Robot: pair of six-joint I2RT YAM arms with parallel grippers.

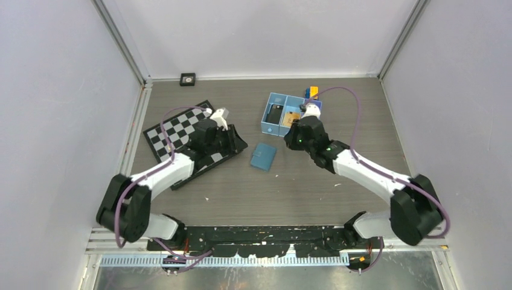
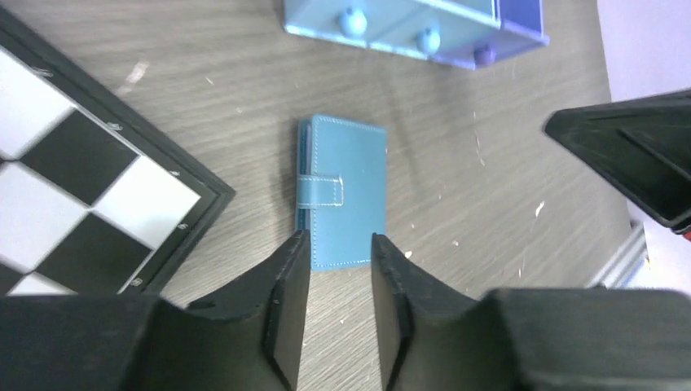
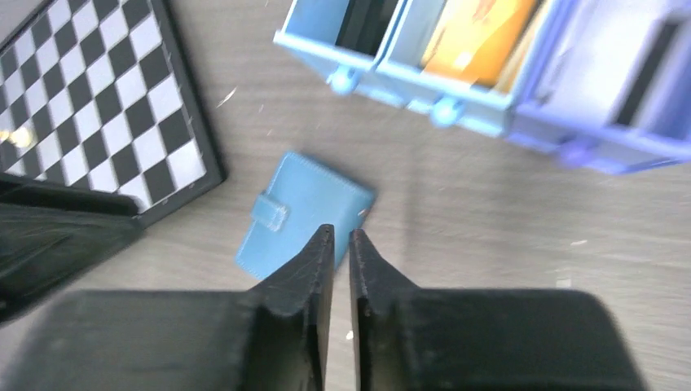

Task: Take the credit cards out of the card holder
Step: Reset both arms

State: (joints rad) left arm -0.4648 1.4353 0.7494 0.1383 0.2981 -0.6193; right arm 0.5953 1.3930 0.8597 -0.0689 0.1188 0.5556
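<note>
Card holder (image 2: 342, 191) shut, chessboard (image 2: 81, 187) beside, tray (image 2: 391, 28) beyond (orange card (image 3: 481, 37) inside), left jaws parted, right jaws closed.

I sit at the near edge of a grey wood-grain surface (image 1: 241, 187) flecked with pale specks. Plain whitish walls close it in: back wall (image 1: 259, 30), left wall (image 1: 48, 90), right wall (image 1: 465, 72). From its far corners rise aluminium posts (image 1: 124, 42). A small black square (image 1: 188, 79) lies at its far edge. The light is even.
</note>
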